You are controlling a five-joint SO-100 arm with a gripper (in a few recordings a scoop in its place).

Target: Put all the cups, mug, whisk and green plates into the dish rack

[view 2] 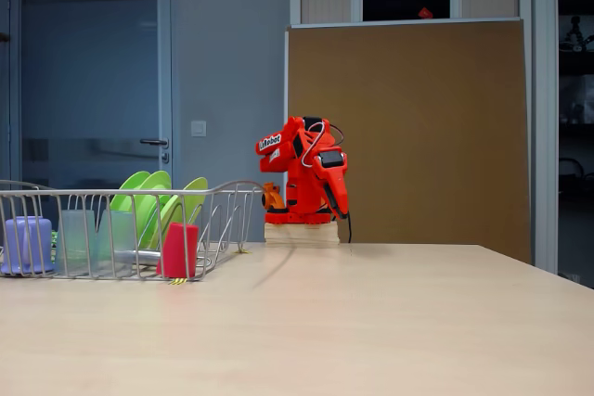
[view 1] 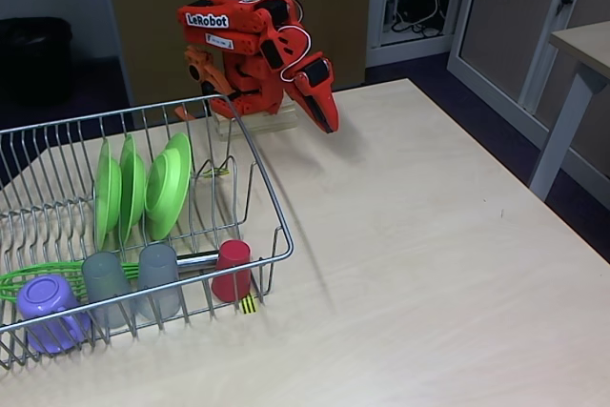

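The gripper (view 1: 327, 119) points down just above the table (view 1: 429, 264), its jaws closed together and holding nothing. White "LeRobot" lettering runs along the upper link of the red arm (view 1: 250, 40), which is folded back tight over its base. Right beside it, the dish rack (view 1: 272, 207) holds three green plates (view 1: 133, 190) on edge, two grey cups (view 1: 158, 269), the red cup (view 1: 232, 269), the purple mug (view 1: 48, 304) and the green whisk (view 1: 38, 276) lying behind them.

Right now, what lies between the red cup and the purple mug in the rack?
In a fixed view, two grey cups stand between the red cup and the mug.
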